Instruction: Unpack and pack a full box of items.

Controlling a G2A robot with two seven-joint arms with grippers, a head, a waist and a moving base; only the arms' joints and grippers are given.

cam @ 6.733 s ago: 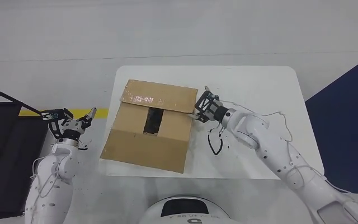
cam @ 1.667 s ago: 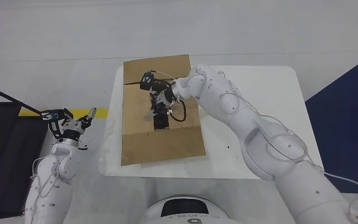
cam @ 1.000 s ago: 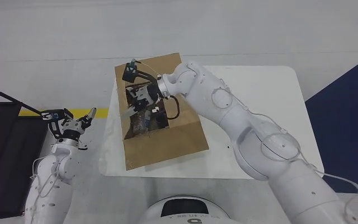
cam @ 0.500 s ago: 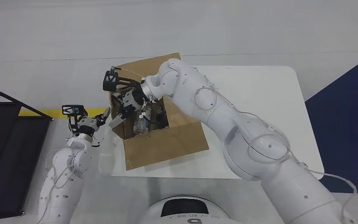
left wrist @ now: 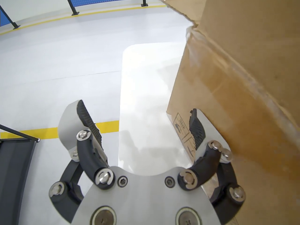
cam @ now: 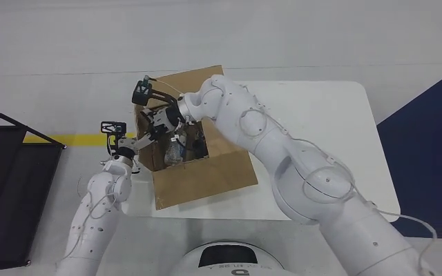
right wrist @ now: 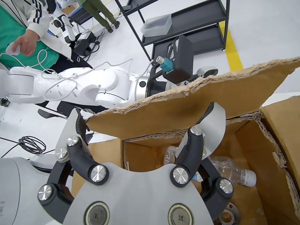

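Top view: right gripper [right wrist: 146,113] splayed above torn flap [right wrist: 187,99], left gripper [left wrist: 137,108] splayed beside box [cam: 207,172] wall, bottles [cam: 173,148] inside.

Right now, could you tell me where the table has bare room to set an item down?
The white table is bare between the brown cardboard box and its right edge. Crowded: the box's left side, with the left gripper and right gripper.

One cardboard box [cam: 207,176] stands on one white table [cam: 338,117]. Two grippers are at it: the left gripper [left wrist: 136,108] and the right gripper [right wrist: 144,110]. Inside the box lies one clear bottle [right wrist: 232,174] with a white cap. More crumpled plastic beside it cannot be counted. One black rack [right wrist: 187,17] holds one grey bin [right wrist: 155,25].
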